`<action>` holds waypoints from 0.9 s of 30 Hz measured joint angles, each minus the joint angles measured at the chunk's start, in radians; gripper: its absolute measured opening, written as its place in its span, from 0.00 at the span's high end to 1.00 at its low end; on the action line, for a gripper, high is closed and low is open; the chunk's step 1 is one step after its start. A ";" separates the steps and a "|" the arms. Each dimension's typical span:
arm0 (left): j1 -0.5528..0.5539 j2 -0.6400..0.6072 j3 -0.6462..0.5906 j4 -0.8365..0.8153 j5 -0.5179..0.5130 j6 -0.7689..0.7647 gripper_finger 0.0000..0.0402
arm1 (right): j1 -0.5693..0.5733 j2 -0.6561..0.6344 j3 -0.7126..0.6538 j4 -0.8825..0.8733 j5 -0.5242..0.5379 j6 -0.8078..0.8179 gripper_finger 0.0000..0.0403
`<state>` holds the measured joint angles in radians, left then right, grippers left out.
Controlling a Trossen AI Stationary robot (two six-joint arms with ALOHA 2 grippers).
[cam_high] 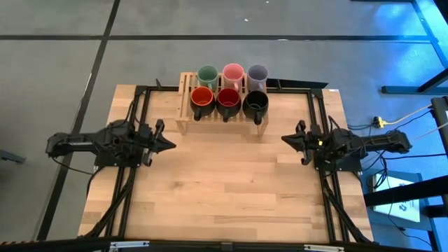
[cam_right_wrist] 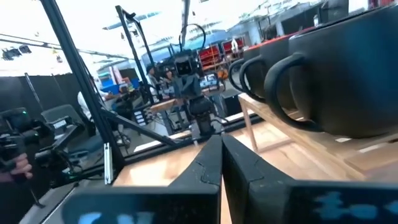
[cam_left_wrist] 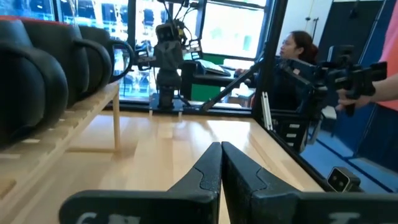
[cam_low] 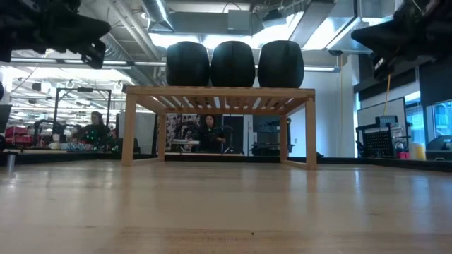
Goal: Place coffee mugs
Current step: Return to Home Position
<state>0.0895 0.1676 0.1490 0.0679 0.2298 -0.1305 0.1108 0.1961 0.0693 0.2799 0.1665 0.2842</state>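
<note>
Care: park left gripper (cam_high: pixel 171 145) and right gripper (cam_high: pixel 285 139), both clenched on nothing, by side edges of the bench (cam_high: pixel 231 192), clear of six mugs (cam_high: pixel 229 99) racked at its far edge.

Mugs (cam_high: pixel 228 100) sit on rack (cam_high: pixel 183 117), apparently two rows

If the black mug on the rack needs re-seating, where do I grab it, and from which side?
Probably pinch the black mug by its rim wall, right-hand side, descending from above with the right gripper. It stands mouth up at the row's end; the dark red mug crowds its other side, the lavender mug sits behind.
</note>
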 joint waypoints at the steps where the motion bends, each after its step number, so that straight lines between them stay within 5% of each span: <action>1: 0.000 -0.014 -0.011 -0.001 0.000 -0.001 0.99 | 0.000 -0.020 -0.009 -0.004 0.000 -0.010 1.00; 11: 0.000 -0.167 -0.116 0.002 0.001 -0.036 0.99 | 0.000 -0.173 -0.062 -0.104 -0.002 -0.050 1.00; 27: 0.000 -0.165 -0.142 -0.015 0.002 -0.048 0.99 | 0.000 -0.192 -0.062 -0.232 -0.004 -0.076 1.00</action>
<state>0.0895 0.0025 0.0074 0.0530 0.2314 -0.1787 0.1108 0.0036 0.0071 0.0475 0.1627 0.2087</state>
